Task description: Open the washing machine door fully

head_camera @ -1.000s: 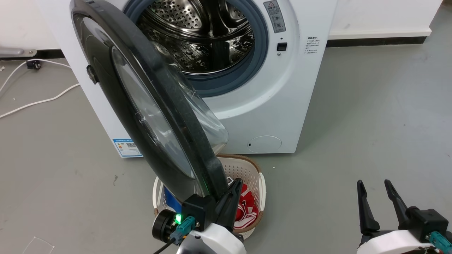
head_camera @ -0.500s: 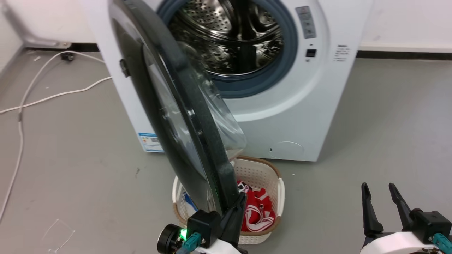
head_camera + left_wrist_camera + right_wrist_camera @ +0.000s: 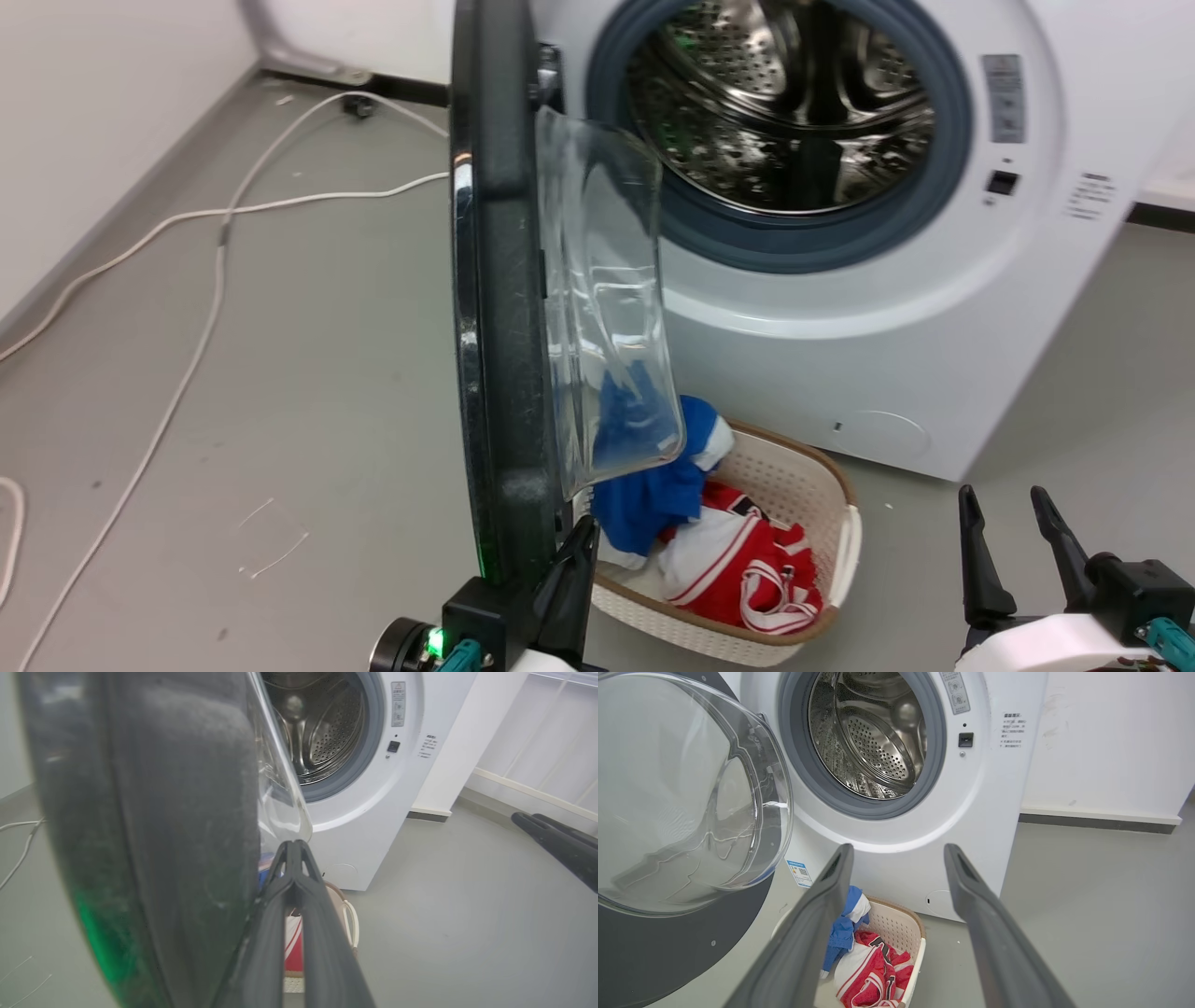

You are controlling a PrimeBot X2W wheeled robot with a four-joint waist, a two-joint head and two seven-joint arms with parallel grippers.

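Just left of clenched left gripper (image 3: 293, 850), one washing machine door (image 3: 495, 327), beyond released right gripper (image 3: 899, 851), one blue label sticker (image 3: 799, 872), one grey warning sticker (image 3: 955, 690), print unreadable

**Small print on the front panel, none of it legible**

We start on the white front of the washing machine (image 3: 994, 788), just right of the drum opening, where a grey warning label (image 3: 955, 690) stands. A red-edged triangle sign tops it and two round pictograms sit below, but the wording is too small to read. Further right, beside the small dark square, comes a block of dark printed lines (image 3: 1011, 730) (a few short rows, the characters too fine to make out). Low at the machine's left corner, a blue sticker (image 3: 799, 872) carries a square code pattern and tiny print, again unreadable. Nothing resolves into a word, brand or number.
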